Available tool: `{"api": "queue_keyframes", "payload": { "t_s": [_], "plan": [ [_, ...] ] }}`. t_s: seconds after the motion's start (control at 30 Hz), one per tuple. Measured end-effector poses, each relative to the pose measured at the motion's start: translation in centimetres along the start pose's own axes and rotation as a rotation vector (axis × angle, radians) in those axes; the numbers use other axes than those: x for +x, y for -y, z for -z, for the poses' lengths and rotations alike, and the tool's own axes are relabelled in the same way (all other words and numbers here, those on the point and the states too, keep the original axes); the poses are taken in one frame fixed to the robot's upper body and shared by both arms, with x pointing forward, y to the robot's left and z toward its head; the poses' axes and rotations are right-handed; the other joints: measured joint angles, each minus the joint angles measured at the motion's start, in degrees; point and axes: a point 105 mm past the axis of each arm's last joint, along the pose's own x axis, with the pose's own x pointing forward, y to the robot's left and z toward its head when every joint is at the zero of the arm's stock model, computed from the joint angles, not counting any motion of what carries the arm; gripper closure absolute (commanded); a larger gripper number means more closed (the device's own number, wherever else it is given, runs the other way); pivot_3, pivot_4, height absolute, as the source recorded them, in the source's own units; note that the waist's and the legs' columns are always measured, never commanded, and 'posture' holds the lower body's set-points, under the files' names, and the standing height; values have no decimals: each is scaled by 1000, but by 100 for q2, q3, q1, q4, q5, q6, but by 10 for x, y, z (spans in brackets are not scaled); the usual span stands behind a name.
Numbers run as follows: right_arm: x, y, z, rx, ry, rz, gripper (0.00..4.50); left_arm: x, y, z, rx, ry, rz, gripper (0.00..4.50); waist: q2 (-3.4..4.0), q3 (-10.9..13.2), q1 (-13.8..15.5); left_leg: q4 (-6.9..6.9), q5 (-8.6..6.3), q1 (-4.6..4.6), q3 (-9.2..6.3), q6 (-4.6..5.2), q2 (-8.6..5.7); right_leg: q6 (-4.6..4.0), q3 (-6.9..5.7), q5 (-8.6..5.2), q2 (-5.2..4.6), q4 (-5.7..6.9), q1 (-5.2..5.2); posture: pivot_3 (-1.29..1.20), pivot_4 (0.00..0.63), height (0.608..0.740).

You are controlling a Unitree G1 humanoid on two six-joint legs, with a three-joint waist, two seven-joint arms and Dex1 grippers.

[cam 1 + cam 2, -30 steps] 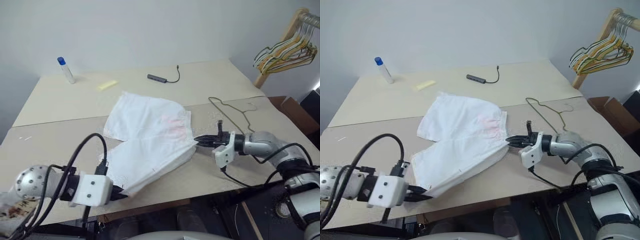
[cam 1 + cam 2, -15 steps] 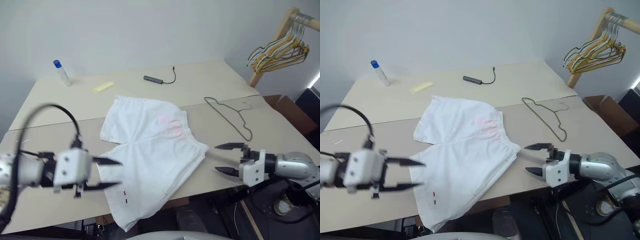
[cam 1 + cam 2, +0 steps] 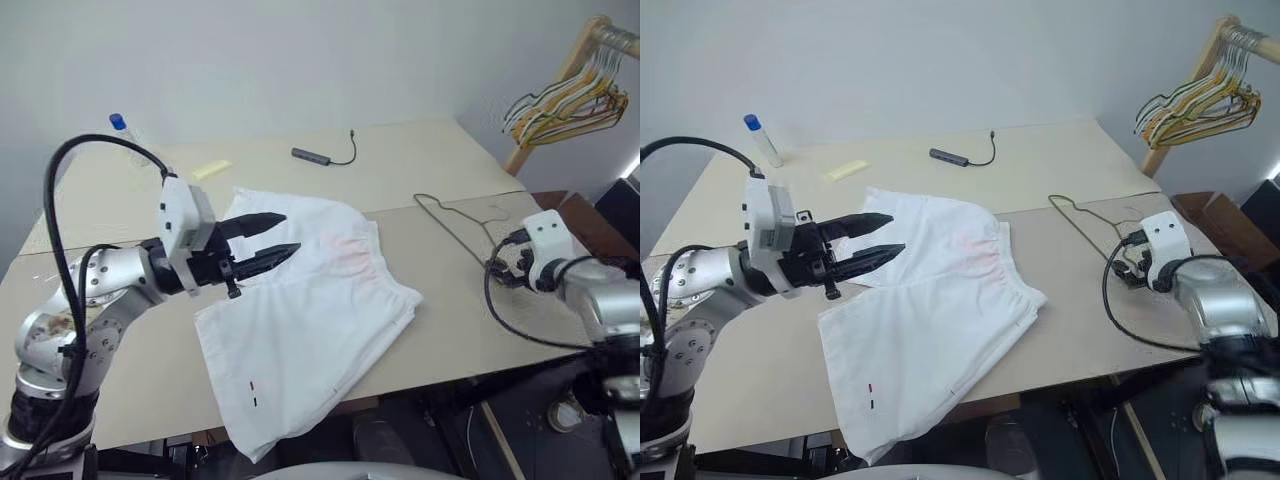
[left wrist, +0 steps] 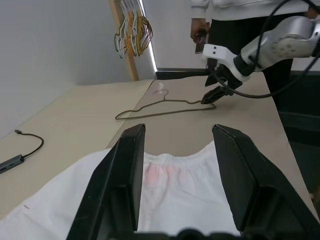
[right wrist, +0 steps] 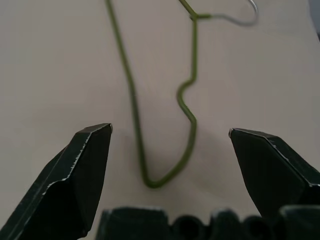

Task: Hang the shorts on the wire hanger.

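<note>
My empty, spread right gripper (image 5: 170,145) hovers over the thin olive wire hanger (image 3: 465,232); my left gripper (image 3: 272,238) (also parted, empty) hangs above the white cloth shorts (image 3: 310,320).

The right pincer (image 5: 170,145) has its two black fingers (image 5: 85,175) spread wide, empty, above the beige tabletop (image 5: 55,65). The wire hanger (image 5: 187,107) lies flat on the tabletop, one rounded corner between the fingertips, touching neither.
</note>
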Motion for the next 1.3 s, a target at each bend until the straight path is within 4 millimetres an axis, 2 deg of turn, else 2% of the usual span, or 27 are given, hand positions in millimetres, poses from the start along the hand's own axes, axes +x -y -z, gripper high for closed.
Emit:
{"api": "queue_keyframes", "payload": {
  "t_s": [0.13, 0.23, 0.33, 0.47, 0.67, 0.7, 0.8, 1.0, 1.1, 1.13, 1.23, 1.3],
  "plan": [
    [11, 7, 2, 31, -64, 17, 140, 1, 1, 2, 1, -10, 6, 2193, 0, 0, -42, 0, 0, -3, 12, 0, 0, 1, -2, -1, 1, -4, 0, -120, 0, 740],
    [15, 5, 6, 90, -123, -15, 140, 1, 3, 3, -1, -13, 11, 2193, 0, 0, -55, 0, 0, -3, 15, 0, 0, 3, 1, 1, -1, -5, 0, -114, 0, 740],
    [18, 5, 14, 213, -193, -34, 670, 0, 6, 7, -14, -22, 13, 2193, 0, 0, -69, 0, 0, -2, 15, 0, 1, 3, 1, 2, 0, -3, 0, -111, 0, 740],
    [17, 6, 22, 310, -249, -40, 2028, -1, 8, 8, -13, -23, 18, 2193, 0, 0, -58, 0, 0, -2, 15, 0, 0, 3, 0, 1, 0, -5, 1, -111, 0, 740],
    [14, 7, 23, 352, -267, -44, 4235, -1, 8, 9, -6, -29, 13, 2193, 0, 0, -62, 0, 0, -2, 15, 0, 1, 5, 0, 1, 2, -5, 1, -122, 0, 740],
    [13, 7, 24, 358, -271, -45, 4493, -1, 8, 9, -5, -30, 11, 2193, 0, 0, -66, 0, 0, -2, 15, 0, 1, 5, 0, 1, 3, -5, 1, -126, 0, 740],
    [10, 6, 27, 343, -272, -42, 4493, 1, 10, 10, -6, -27, 15, 2193, 0, 0, -62, 0, 0, -2, 13, 0, 3, 6, -1, 0, 5, -5, 2, -137, 0, 740],
    [0, 5, 34, 121, -211, -8, 4493, 3, 10, 10, -2, -27, 30, 2193, 1, 0, -21, 1, 0, -6, 13, -1, 2, 29, -4, -14, 3, -7, 2, -131, 0, 740],
    [-7, 3, 14, 48, -89, -17, 4493, 2, 9, 11, 0, -32, 26, 2193, 17, 11, -56, 1, 0, -6, 24, -1, 2, 46, 8, -19, 1, -7, -1, -127, 0, 740],
    [-8, 5, 6, 45, -54, -12, 4033, 2, 9, 11, 0, -32, 27, 2193, 18, 11, -80, 1, 0, -7, 27, 0, 3, 49, 12, -20, 3, -7, -1, -117, 0, 740],
    [-7, 14, -16, 58, 18, 37, 3170, 1, 11, 12, -3, -34, 25, 2193, 17, 11, -109, 1, 0, -3, 25, 0, 6, 47, 11, -18, 9, -7, 1, -103, 0, 740],
    [-3, 16, -20, 71, 25, 57, 3170, 1, 12, 12, -3, -34, 24, 2193, 16, 11, -103, 1, 0, -1, 23, 0, 7, 42, 9, -15, 11, -8, 1, -89, 0, 740]
  ]
}}
